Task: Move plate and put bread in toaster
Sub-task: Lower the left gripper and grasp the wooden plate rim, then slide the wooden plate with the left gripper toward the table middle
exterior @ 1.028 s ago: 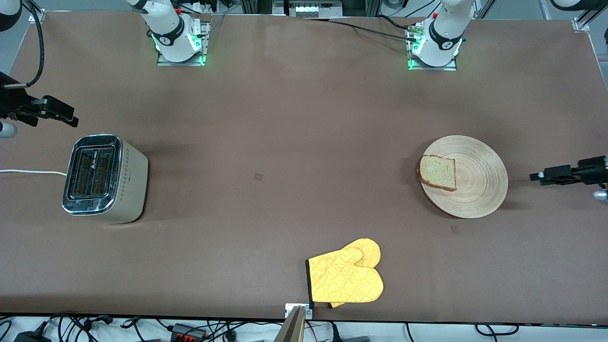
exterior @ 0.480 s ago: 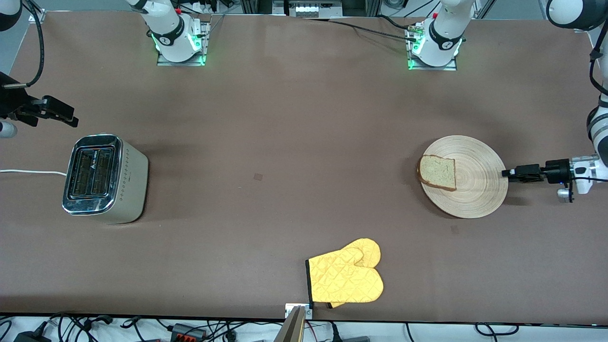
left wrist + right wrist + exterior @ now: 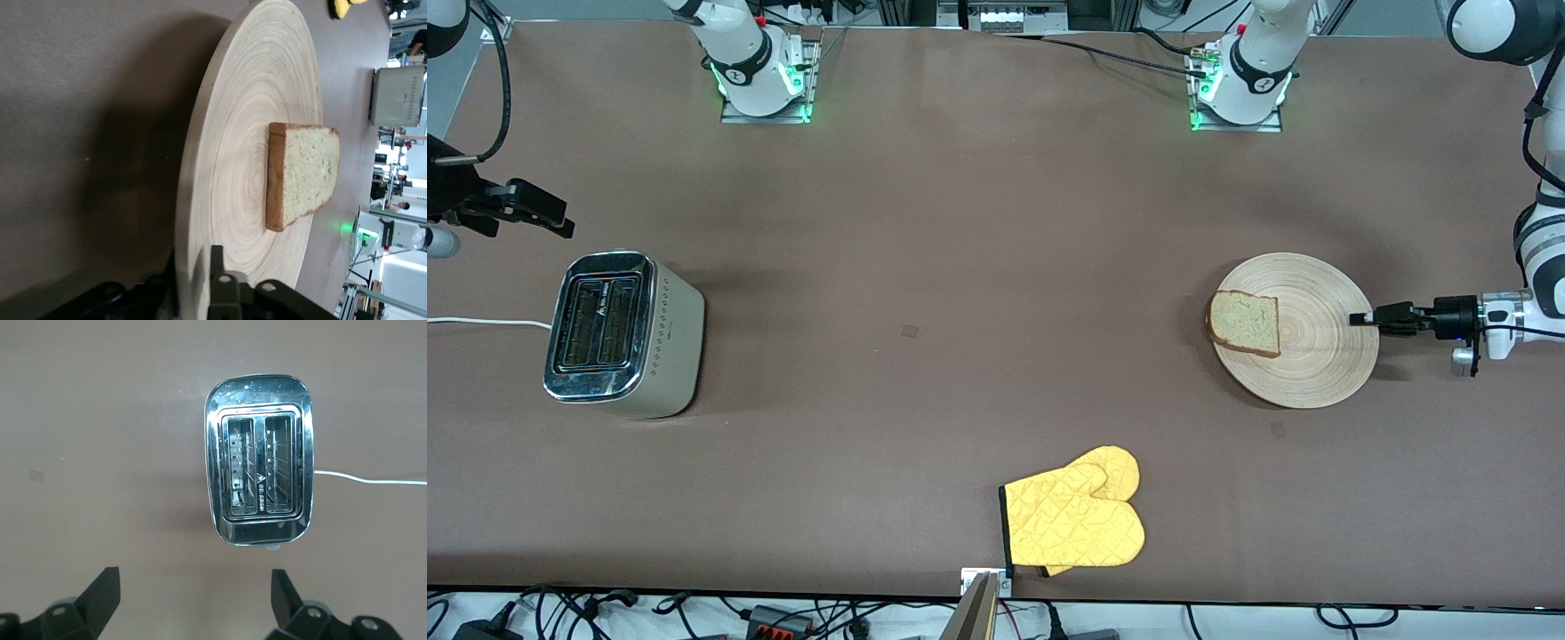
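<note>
Two arms are at the brown table [image 3: 960, 267], and only the left one is busy. The left gripper [image 3: 1362, 318] lies low at the rim of the bamboo plate [image 3: 1325, 364], at the left arm's end of the table. In the left wrist view its fingers [image 3: 215, 267] are clamped on the plate's edge, one above the wood and one below. On the plate lies the bread slice [image 3: 1246, 323], pale and speckled with a dark crust, on the part toward the table's middle and apart from the gripper.

Over at the right arm's end stands the chrome-topped toaster [image 3: 624, 333], both slots up, its white cord [image 3: 480, 322] trailing off the table edge. The right gripper [image 3: 538, 211] waits in the air just beside it, jaws spread wide. A yellow oven mitt [image 3: 1074, 520] lies near the front camera's edge of the table, well apart from everything else.
</note>
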`<state>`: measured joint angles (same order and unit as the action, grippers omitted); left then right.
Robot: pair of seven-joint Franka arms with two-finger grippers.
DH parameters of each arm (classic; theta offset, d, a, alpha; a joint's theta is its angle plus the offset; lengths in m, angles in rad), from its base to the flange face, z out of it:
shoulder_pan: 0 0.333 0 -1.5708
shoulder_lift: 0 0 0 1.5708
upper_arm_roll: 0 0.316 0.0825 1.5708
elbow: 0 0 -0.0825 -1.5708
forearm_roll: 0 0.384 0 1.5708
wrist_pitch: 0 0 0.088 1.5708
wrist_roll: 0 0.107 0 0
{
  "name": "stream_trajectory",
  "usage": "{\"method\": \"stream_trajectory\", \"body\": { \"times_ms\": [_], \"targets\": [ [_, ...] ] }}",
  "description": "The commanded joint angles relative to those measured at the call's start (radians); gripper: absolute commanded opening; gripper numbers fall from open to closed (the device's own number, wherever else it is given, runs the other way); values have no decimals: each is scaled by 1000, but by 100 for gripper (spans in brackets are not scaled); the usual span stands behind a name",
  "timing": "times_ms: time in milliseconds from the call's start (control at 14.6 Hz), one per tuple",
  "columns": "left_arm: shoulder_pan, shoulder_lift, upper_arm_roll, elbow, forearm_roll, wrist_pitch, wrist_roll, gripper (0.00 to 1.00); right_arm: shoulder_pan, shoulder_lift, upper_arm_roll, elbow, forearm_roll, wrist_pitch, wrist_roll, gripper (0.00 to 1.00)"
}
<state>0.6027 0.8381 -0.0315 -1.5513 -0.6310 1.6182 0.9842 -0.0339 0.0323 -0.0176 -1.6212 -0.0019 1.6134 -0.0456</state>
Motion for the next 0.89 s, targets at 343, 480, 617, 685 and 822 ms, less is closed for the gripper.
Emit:
{"method": "stream_trajectory", "body": {
  "times_ms": [343, 480, 617, 685, 822],
  "targets": [
    [-14, -51, -65, 36, -23, -170, -198, 1, -1, -23, 4, -23, 0, 20, -17, 100],
    [-26, -74, -148, 28, -24, -160, -341, 1, -1, -20, 4, -23, 0, 22, -17, 100],
    [-55, -94, -229, 2, -27, -91, -450, 1, -1, -22, 4, -23, 0, 22, -17, 100],
    [-73, -118, -264, -47, -29, -19, -473, 1, -1, -22, 4, -23, 0, 22, -17, 100],
    [-80, -160, -370, -178, -65, 171, -478, 1, -1, -19, 4, -23, 0, 22, -17, 100]
  ]
}}
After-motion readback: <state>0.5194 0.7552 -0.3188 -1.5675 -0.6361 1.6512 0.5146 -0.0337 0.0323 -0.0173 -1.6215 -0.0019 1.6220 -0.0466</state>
